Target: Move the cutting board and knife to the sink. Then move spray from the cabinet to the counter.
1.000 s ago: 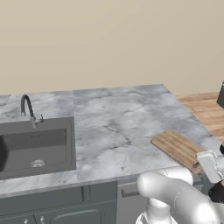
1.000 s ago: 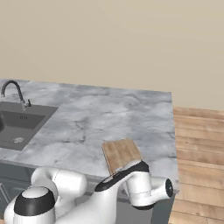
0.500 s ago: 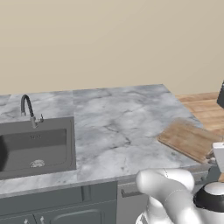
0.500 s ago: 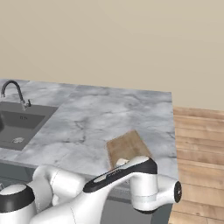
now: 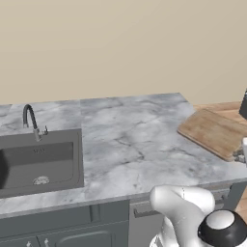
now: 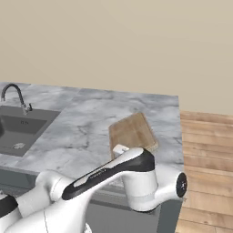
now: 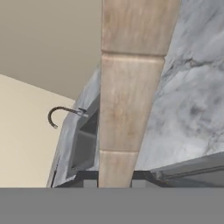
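Our jaws have just clamped the cutting board (image 6: 132,132) at lower right, tilting it off the counter (image 5: 130,144); next, the sink (image 5: 41,161) at left.

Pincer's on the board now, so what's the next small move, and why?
Probably lift the board a little further, then carry it left toward the sink. The hand view shows it edge-on at the pincer, which is shut on it, and the board looks tilted up off the counter, with the sink away to the left.
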